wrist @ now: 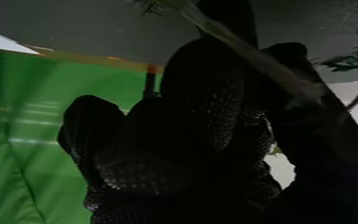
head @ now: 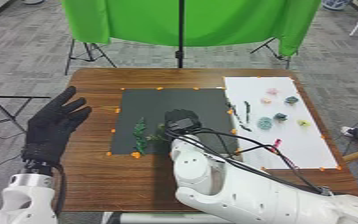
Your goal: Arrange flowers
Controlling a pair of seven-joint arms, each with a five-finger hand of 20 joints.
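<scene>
Across right hand (head: pixel 182 120), stem (wrist: pixel 255 57), left of hand, leafy sprig (head: pixel 140 136)

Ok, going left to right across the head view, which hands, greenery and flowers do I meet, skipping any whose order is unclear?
Left hand, leafy green sprig, right hand, thin dark stems, round teal flower, yellow flower.
</scene>
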